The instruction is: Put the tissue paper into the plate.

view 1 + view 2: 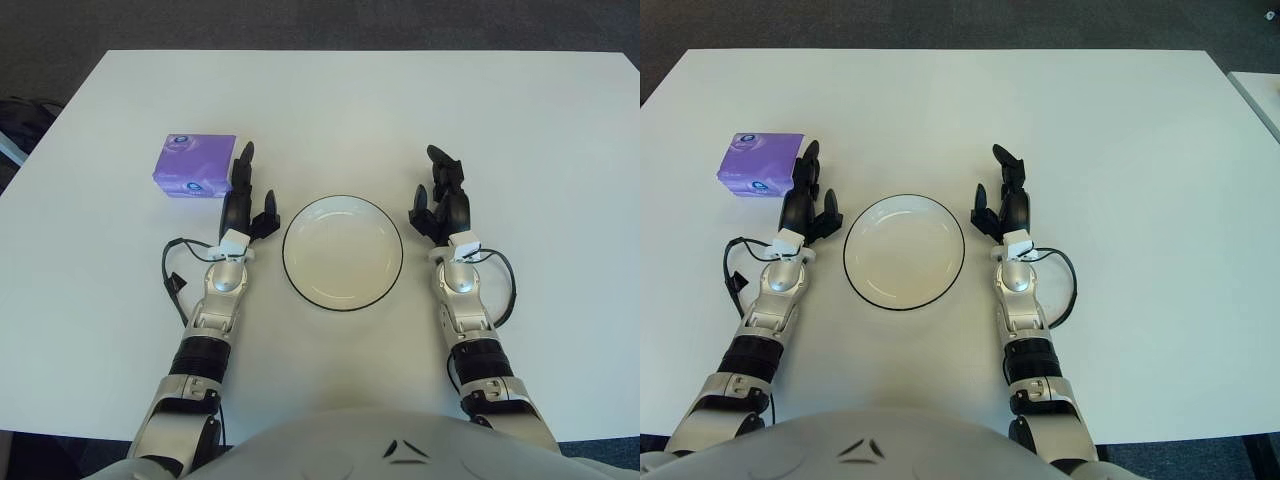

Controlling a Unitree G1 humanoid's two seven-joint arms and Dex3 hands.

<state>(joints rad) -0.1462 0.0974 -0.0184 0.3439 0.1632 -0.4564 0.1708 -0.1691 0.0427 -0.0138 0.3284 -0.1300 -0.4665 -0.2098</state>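
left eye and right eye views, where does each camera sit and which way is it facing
Left eye view: on the head, looking forward and down at the white table; both forearms and the chest show.
Right eye view: just beside it, same aim, same body parts.
Shared: the plate between the open left hand and right hand, with the purple tissue pack by the left hand.

You have a white table (330,110) filling most of the view, dark grey carpet floor (300,22) beyond its far edge; a dark object (22,115) off its left side, partly cut off
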